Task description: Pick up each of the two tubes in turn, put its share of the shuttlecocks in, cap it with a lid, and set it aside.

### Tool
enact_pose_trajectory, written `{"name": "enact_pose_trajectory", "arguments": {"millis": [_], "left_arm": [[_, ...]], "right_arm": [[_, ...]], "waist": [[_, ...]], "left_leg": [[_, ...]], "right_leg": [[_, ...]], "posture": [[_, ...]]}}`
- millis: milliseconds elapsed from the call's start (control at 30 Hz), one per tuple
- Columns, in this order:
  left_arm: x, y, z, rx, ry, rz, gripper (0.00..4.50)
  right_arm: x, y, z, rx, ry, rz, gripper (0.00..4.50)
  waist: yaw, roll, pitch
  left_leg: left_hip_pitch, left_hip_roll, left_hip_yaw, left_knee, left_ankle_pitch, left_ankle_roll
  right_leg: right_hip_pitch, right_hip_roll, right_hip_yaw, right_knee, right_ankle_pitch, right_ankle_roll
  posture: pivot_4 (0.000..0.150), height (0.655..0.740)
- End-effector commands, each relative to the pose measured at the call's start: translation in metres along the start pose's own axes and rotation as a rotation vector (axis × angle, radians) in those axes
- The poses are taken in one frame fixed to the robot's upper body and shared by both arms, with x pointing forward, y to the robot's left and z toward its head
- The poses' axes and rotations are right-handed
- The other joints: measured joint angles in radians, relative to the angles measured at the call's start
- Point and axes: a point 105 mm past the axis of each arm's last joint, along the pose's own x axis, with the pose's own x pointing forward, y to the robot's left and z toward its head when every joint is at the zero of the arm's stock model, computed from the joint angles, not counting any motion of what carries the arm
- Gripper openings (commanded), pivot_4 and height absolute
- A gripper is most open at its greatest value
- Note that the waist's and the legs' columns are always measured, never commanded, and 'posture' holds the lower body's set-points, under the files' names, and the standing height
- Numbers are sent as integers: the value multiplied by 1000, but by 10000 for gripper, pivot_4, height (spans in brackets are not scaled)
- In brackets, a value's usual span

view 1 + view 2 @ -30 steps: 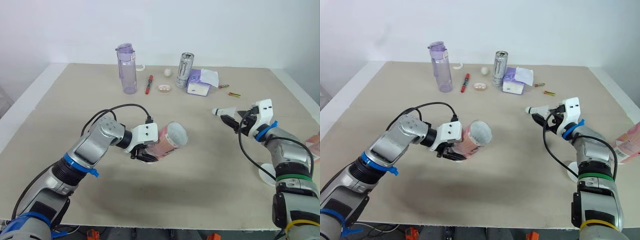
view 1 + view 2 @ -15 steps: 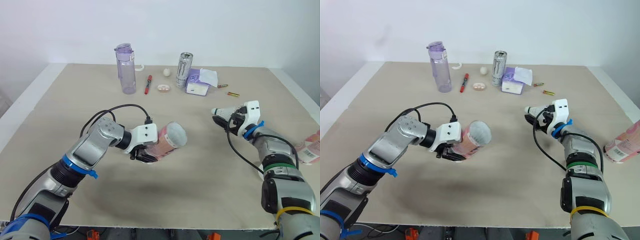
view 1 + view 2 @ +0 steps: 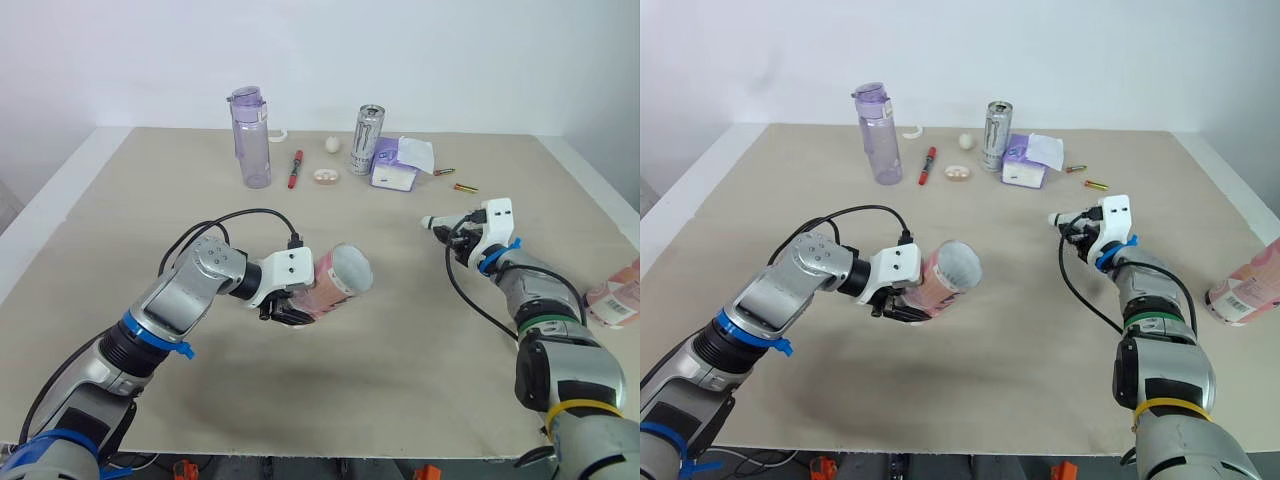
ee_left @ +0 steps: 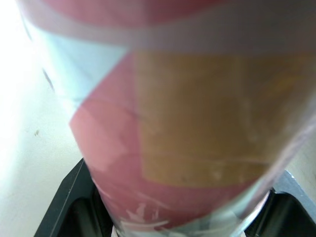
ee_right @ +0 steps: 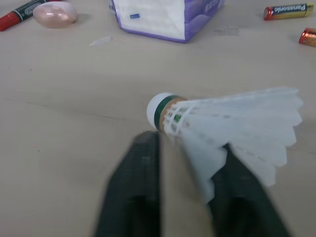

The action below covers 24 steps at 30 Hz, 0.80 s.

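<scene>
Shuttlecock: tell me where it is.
The shuttlecock is between the closing jaws of the right pincer, on the table on the robot's right, in front of the tissue pack and batteries; the left pincer holds the tube.

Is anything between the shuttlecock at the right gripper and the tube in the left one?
Nothing visible. The right gripper is closing on the shuttlecock on the table, and the left gripper holds the tube tilted, its end toward it. Only the table lies under the gap; the can and tissue pack stand farther back.
</scene>
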Motion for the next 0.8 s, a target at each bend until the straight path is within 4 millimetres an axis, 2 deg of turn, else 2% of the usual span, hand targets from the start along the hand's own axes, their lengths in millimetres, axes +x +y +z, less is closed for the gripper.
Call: {"name": "enact_pose_trajectory", "arguments": {"millis": [33,200,367,467,567,667,800], "left_arm": [[4,-2,-18,-48,62,2,27473],[5,-2,-17,-44,60,-2,27473],[5,-2,-16,-40,60,-3,27473],[5,-2,-16,-39,61,-6,27473],[4,-2,-17,-37,63,-12,27473],[5,-2,-17,-35,62,-18,27473],[6,-1,-15,-30,58,-23,27473]], "right_arm": [[-1,-5,23,-22,-73,-13,938],[-6,-4,33,-100,-109,23,938],[-31,14,75,-433,-219,173,938],[-65,53,102,-709,-270,365,938],[-96,96,114,-904,-283,553,938],[-120,135,113,-1047,-267,731,938],[-133,163,107,-1174,-258,843,938]], "waist": [[0,0,0],[0,0,0],[1,1,0],[3,2,0],[4,6,0],[3,6,0],[3,4,0]], "left_leg": [[0,0,0,0,0,0],[0,0,0,0,0,0],[0,0,0,0,0,0],[-1,-1,0,-1,0,0],[-1,-1,-1,-1,0,0],[1,0,0,-1,0,0],[1,1,-1,0,0,0]], "right_leg": [[0,0,0,0,0,0],[0,0,0,0,0,0],[0,0,1,0,-1,1],[0,0,0,0,-2,3],[-1,0,1,0,-2,3],[0,1,0,1,-1,1],[0,0,-1,1,0,-1]], "posture": [[1500,7400],[1500,7400],[1500,7400],[1500,7400],[1500,7400],[1500,7400],[1500,7400]]}}
